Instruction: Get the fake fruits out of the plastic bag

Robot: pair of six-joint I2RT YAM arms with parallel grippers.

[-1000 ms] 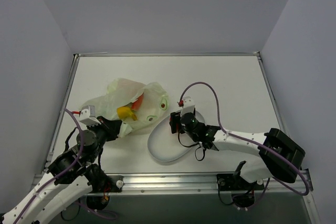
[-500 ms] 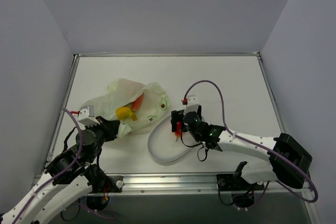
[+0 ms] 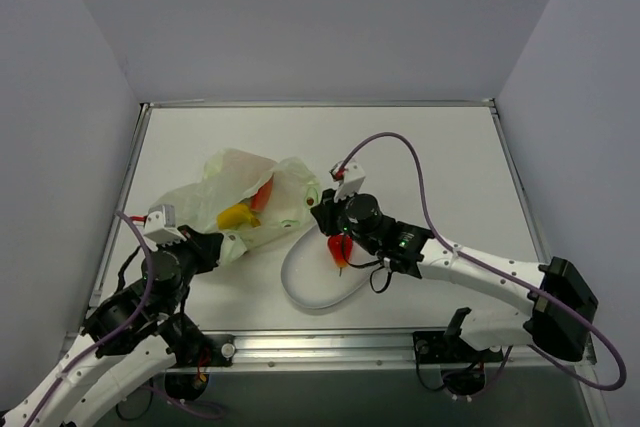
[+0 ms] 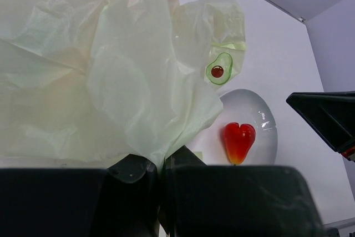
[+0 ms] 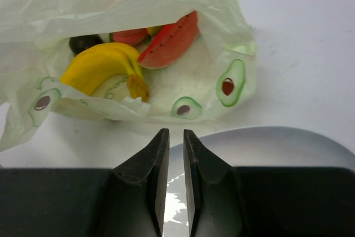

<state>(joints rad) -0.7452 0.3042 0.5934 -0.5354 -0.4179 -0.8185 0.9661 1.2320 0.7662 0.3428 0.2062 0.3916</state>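
Note:
The plastic bag (image 3: 245,187) lies open at the left centre, with avocado prints. Inside, the right wrist view shows a yellow banana (image 5: 102,67), a red watermelon slice (image 5: 169,40), a red piece (image 5: 130,36) and a dark purple one (image 5: 83,43). A red fruit (image 3: 339,249) lies on the white oval plate (image 3: 305,287). My left gripper (image 3: 215,245) is shut on the bag's near edge (image 4: 100,70). My right gripper (image 3: 320,215) hangs over the plate's far rim (image 5: 266,145), facing the bag's mouth. Its jaws stand a narrow gap apart, with nothing between them.
The plate sits just right of the bag, and the bag's edge touches it. The red fruit and the plate (image 4: 263,117) also show in the left wrist view. The right arm (image 3: 470,267) crosses the table's front right. Grey walls surround the white table.
My right gripper held the red fruit over the plate and has let it go onto the plate. It has moved back up-left toward the bag. The left gripper keeps its hold.

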